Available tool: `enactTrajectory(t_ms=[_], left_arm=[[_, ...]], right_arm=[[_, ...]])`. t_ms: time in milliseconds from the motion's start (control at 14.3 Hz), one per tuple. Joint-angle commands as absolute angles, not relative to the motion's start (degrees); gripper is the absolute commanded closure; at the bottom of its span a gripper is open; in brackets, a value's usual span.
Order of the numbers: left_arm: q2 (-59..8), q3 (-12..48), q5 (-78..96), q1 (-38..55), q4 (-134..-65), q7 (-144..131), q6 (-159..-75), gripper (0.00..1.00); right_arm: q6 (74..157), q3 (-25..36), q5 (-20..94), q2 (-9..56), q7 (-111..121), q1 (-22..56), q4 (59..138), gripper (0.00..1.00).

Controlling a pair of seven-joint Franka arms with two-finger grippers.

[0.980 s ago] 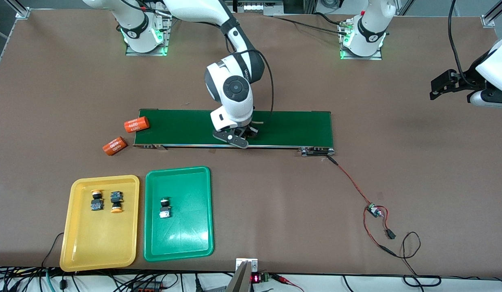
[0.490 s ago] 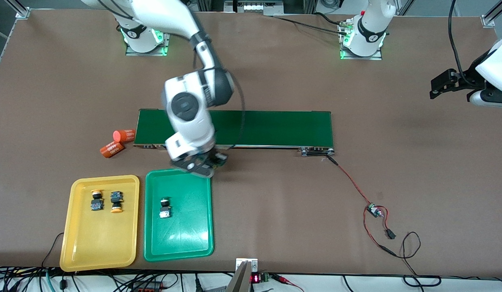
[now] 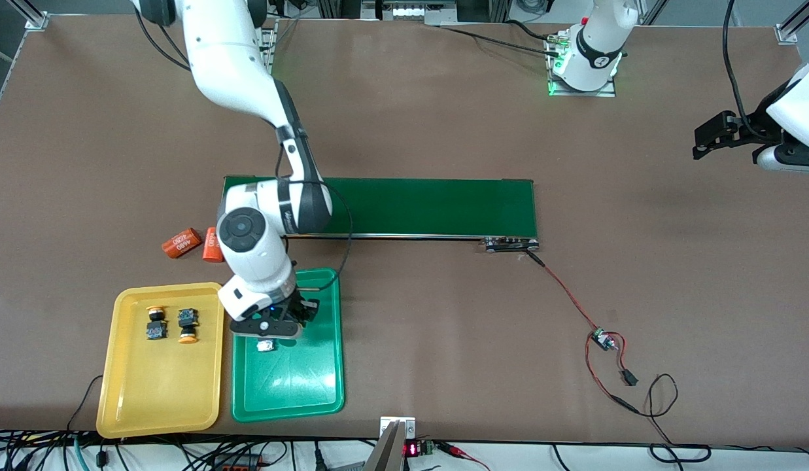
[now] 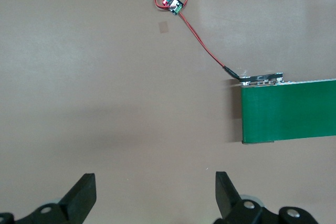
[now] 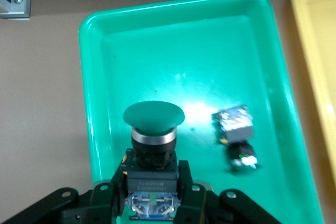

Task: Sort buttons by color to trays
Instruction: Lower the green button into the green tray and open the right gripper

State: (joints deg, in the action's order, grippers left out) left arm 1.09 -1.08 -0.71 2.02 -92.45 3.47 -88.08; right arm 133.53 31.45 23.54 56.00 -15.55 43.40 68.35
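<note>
On the brown table, the right gripper, clamped on a green button, hangs over the green tray and should lower before letting go clear of the button lying there, while the left gripper waits, spread wide.

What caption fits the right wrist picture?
Right tool holds a green-capped push button over the shallow green plastic tray.

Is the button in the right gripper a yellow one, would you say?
No, the button in the right gripper has a green cap.
</note>
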Motion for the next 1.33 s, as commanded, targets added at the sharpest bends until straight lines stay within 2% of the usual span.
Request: enactTrajectory(t_ms=[0, 140, 350, 420, 490, 560, 700, 840, 1260], left_arm=[[0.6, -1.1, -0.4, 1.8, -91.0, 4.7, -86.8, 0.00], [0.6, -1.1, -0.4, 1.7, -90.9, 4.7, -86.8, 0.00], [0.6, -1.1, -0.4, 1.7, -90.9, 4.7, -86.8, 0.00], [0.6, -1.1, -0.4, 1.7, -90.9, 4.7, -86.8, 0.00], [0.6, -1.1, -0.4, 1.7, -90.9, 4.7, -86.8, 0.00], [0.6, -1.1, -0.4, 1.7, -90.9, 4.7, -86.8, 0.00], [0.6, -1.1, -0.4, 1.7, -90.9, 4.7, -86.8, 0.00], [0.6, -1.1, -0.4, 1.7, -90.9, 4.7, -86.8, 0.00], [0.5, -1.1, -0.4, 1.7, -90.5, 4.7, -86.7, 0.00]], right_arm=[[133.4, 26.1, 23.3, 58.4, -11.6, 38.1, 63.4, 1.00], [134.7, 22.6, 23.3, 60.0, -7.8, 34.8, 63.4, 1.00], [137.3, 22.1, 23.3, 62.7, -6.4, 34.6, 63.4, 1.00], [137.7, 22.2, 22.9, 63.0, -5.7, 34.6, 63.4, 0.86], [137.8, 22.1, 23.0, 63.1, -6.0, 34.5, 63.4, 0.08], [137.6, 22.1, 23.1, 62.9, -6.2, 34.5, 63.4, 0.00], [136.5, 22.8, 23.0, 61.7, -6.2, 34.6, 63.5, 0.00], [130.7, 25.5, 22.9, 59.6, -6.1, 34.8, 63.4, 0.00], [115.1, 28.6, 20.1, 51.8, -5.8, 36.0, 63.5, 0.00]])
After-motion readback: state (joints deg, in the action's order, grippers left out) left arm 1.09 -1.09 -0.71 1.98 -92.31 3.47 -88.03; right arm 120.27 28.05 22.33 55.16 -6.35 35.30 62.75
